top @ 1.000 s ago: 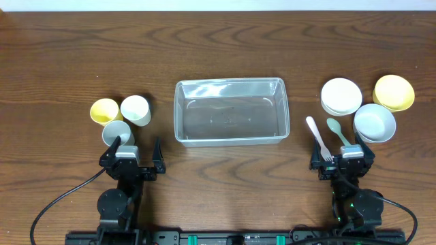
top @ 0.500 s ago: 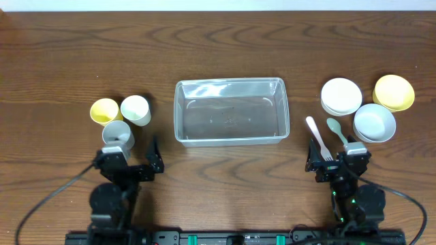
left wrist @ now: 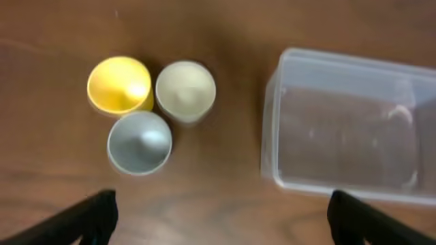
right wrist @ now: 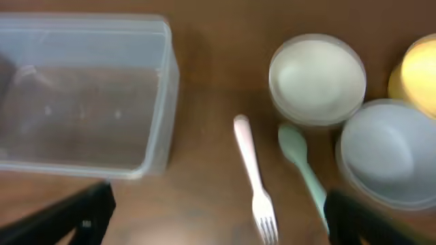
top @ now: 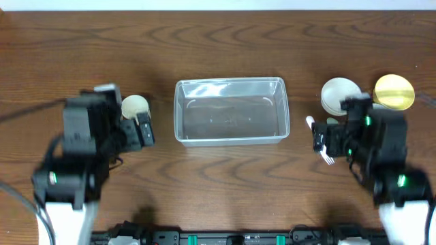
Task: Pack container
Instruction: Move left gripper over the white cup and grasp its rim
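- Wooden table (top: 218, 41): dark brown, everything sits on it.
- Container (top: 230, 112): clear rect. tub, upright, empty, at table ctr btwn the two arms, long side running L–R.
- L gripper (left wrist: 221, 216): fingers spread wide, nothing btwn them. Hangs above the table on the near side of the cups, container off to its R.
- R gripper (right wrist: 218, 212): fingers wide apart, holding nothing. Above the cutlery, container to its L.
- Bowls, R of container, packed close: white bowl (right wrist: 317, 78), pale grey bowl (right wrist: 388, 153), yellow bowl (right wrist: 419, 68).
- Cups, L of container, bunched tight, all upright: yellow cup (left wrist: 119, 85), cream cup (left wrist: 185, 90), grey cup (left wrist: 139, 141).
- White fork (right wrist: 253, 177): flat on table btwn container & bowls, tines toward robot.
- Pale green spoon (right wrist: 303, 170): just beside fork, on the bowls' side.
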